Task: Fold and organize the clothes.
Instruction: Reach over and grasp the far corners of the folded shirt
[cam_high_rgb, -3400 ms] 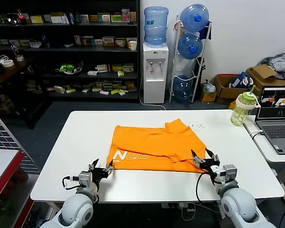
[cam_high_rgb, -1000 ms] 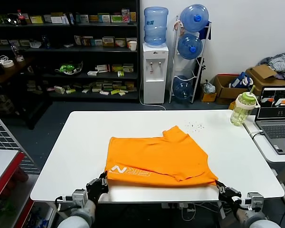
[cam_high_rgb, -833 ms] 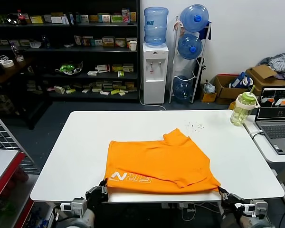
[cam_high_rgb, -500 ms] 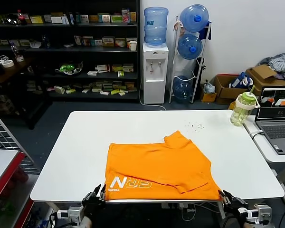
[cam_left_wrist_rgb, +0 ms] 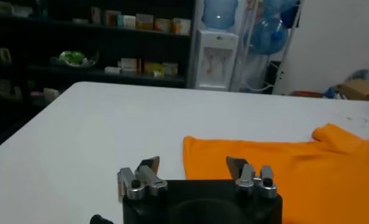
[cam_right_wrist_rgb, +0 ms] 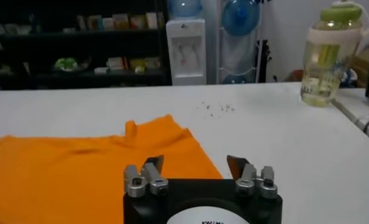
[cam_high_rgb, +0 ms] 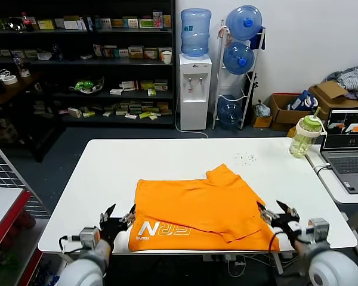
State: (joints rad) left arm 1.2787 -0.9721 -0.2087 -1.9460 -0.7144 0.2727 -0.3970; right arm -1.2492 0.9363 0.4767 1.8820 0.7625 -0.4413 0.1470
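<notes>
Room: dark shelves (cam_high_rgb: 77,65), a water dispenser (cam_high_rgb: 195,89) and spare bottles (cam_high_rgb: 243,42) stand behind.
Counter: white counter (cam_high_rgb: 107,179); drink bottle (cam_high_rgb: 305,136) and laptop (cam_high_rgb: 348,146) sit off its right side.
T-shirt: orange T-shirt (cam_high_rgb: 197,205) lies folded at the near edge, white logo at its left corner.
Left pincer (cam_high_rgb: 118,217): spread, just beside the shirt's left corner.
Right pincer (cam_high_rgb: 275,213): spread, at the right corner.
Change: both pincers, pressed together a second ago, have let go and risen above the edge.

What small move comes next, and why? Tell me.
Probably shift both grippers up the shirt's side edges and grasp there for the next fold. The left gripper and right gripper stand open and empty at the near corners, and the shirt lies flat at the table's near edge.
</notes>
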